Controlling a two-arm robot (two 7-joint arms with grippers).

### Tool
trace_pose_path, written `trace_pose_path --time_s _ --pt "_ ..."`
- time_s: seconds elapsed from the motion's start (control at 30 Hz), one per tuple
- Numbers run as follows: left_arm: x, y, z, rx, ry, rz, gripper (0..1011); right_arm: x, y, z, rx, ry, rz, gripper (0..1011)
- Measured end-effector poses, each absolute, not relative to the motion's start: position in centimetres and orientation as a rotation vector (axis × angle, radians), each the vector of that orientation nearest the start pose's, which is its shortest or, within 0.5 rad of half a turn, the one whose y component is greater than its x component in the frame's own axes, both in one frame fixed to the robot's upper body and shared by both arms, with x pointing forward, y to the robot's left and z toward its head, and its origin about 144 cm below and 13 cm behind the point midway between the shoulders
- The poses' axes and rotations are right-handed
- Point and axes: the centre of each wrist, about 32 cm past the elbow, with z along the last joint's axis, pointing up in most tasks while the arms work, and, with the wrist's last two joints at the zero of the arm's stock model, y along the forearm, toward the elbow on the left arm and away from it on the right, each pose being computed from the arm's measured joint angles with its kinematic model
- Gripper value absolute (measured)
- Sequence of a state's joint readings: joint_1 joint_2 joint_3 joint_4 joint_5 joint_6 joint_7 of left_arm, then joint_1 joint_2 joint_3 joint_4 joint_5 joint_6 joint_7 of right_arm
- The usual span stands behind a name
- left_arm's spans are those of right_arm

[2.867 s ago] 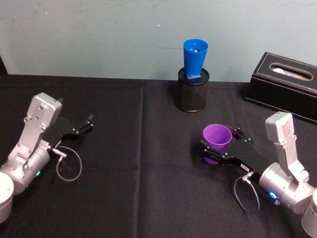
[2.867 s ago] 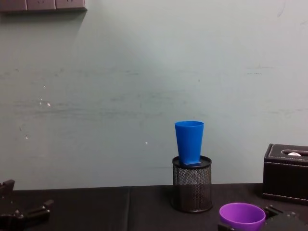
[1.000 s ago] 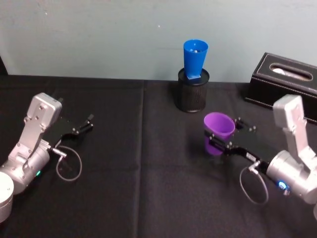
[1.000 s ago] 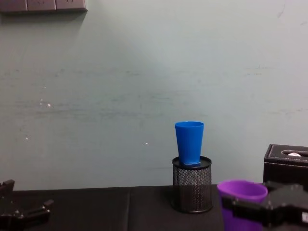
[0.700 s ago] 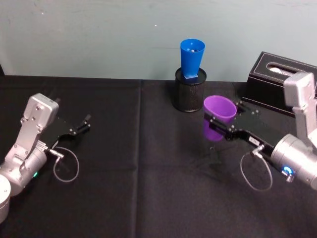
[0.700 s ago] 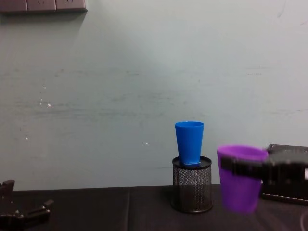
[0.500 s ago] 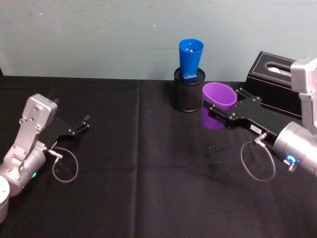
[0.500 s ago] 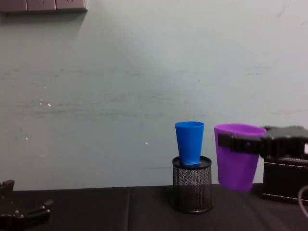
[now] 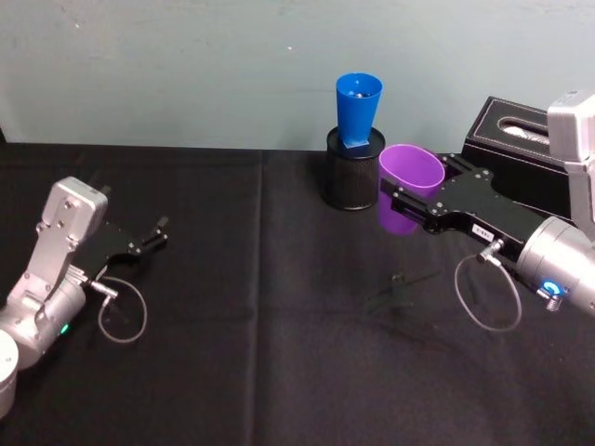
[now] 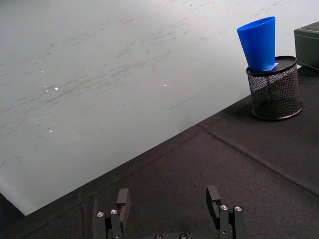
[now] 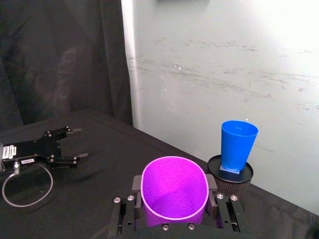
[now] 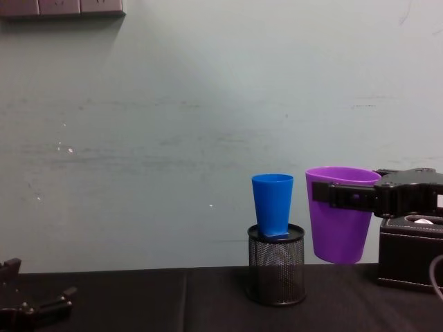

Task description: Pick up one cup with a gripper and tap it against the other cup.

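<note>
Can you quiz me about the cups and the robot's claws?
1. True or false: the purple cup rests on the table.
2. What is the blue cup perched on? A) tissue box B) black mesh holder C) table
3. Fill in: the purple cup is held by the robot's ____ gripper.
Key: 1 false, it hangs in the air; 2 B; 3 right gripper.

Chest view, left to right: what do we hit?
Order: left gripper, parked low at the edge → blue cup atop the mesh pen holder → purple cup, off the table, held by the right gripper → black tissue box.
</note>
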State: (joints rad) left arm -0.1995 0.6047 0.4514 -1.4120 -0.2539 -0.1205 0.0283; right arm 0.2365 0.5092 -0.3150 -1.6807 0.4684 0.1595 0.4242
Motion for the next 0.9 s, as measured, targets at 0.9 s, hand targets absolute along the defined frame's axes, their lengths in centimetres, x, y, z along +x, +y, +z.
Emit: trace_pose_path --time_s 0.9 --pt "48.86 30.97 113.98 0.305 -0.285 1.248 1004 49.94 -26.74 123.87 -0.059 -0.067 -0.83 726"
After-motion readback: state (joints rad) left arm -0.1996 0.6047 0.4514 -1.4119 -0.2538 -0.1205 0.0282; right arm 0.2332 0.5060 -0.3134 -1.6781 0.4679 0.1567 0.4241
